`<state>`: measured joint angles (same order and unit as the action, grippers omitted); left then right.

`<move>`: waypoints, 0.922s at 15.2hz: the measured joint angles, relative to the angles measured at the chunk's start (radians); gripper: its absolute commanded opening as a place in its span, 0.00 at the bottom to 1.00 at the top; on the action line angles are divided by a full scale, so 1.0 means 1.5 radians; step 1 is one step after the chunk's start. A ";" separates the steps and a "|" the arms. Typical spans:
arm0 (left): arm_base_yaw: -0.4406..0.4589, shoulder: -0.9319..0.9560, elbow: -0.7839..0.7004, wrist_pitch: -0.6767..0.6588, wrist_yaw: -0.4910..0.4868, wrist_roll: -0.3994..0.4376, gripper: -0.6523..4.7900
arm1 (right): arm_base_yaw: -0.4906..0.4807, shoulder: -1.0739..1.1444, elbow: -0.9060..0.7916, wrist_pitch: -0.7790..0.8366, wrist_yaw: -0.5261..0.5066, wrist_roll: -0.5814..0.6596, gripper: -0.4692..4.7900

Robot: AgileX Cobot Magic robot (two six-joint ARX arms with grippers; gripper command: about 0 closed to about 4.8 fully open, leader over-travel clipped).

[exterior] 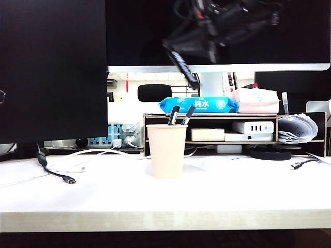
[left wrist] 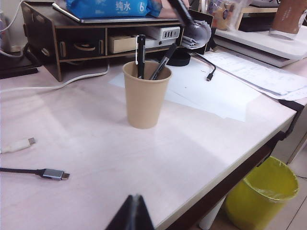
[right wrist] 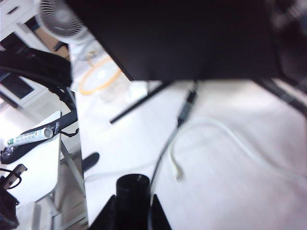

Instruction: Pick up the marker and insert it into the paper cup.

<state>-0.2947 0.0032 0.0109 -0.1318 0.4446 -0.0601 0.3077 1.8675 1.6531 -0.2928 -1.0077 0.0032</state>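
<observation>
The cream paper cup [exterior: 166, 151] stands upright in the middle of the table, and the left wrist view shows this cup [left wrist: 144, 98] too. Two thin pens [exterior: 180, 115] lean inside it. High above the cup and slightly right, my blurred right gripper [exterior: 199, 44] is shut on the black marker [exterior: 183, 64], which slants downward over the shelf. In the right wrist view the marker [right wrist: 133, 184] fills the gap between the right gripper [right wrist: 133, 194] jaws. The marker [left wrist: 181, 13] also shows above the cup. My left gripper [left wrist: 135, 199] is shut and empty, low over the table's near side, well short of the cup.
A wooden shelf [exterior: 235, 118] behind the cup carries a blue wipes pack [exterior: 199, 105] and a tissue box [exterior: 257, 101]. A large monitor [exterior: 217, 31] hangs above it. Loose cables [exterior: 59, 173] lie at the left. A yellow bin [left wrist: 261, 194] stands beyond the table edge.
</observation>
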 measured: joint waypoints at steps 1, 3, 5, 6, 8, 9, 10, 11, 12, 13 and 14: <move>0.000 0.000 0.000 0.000 0.000 0.000 0.11 | 0.010 0.000 0.000 0.029 0.000 0.000 0.12; 0.000 0.000 0.000 0.000 0.000 0.000 0.11 | 0.022 0.000 0.000 0.074 0.000 0.000 0.12; 0.000 0.000 0.000 0.000 0.000 0.000 0.11 | 0.037 0.008 0.000 0.115 -0.009 0.006 0.12; 0.000 0.000 0.000 0.000 0.000 0.000 0.11 | 0.039 0.014 0.000 0.119 -0.009 0.008 0.12; 0.000 0.000 0.000 0.000 0.000 0.000 0.11 | 0.049 0.041 0.000 0.122 -0.009 0.010 0.12; 0.000 0.000 0.000 0.000 0.000 0.000 0.11 | 0.054 0.052 0.000 0.122 -0.009 0.011 0.12; 0.000 0.000 0.000 0.000 0.000 0.000 0.11 | 0.057 0.066 0.000 0.122 -0.009 0.011 0.12; 0.000 0.000 0.000 0.000 0.000 0.000 0.11 | 0.058 0.076 0.000 0.124 -0.010 0.011 0.12; 0.000 0.000 0.000 0.000 0.000 0.000 0.11 | 0.058 0.084 0.000 0.127 -0.010 0.010 0.12; 0.000 0.000 0.000 0.000 0.000 0.000 0.11 | 0.058 0.093 0.000 0.128 -0.010 0.011 0.12; 0.000 0.000 0.000 0.000 0.000 0.000 0.11 | 0.057 0.100 -0.001 0.129 -0.010 0.011 0.12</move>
<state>-0.2947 0.0036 0.0109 -0.1318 0.4446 -0.0601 0.3939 2.0178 1.6524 -0.0986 -1.0229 0.0196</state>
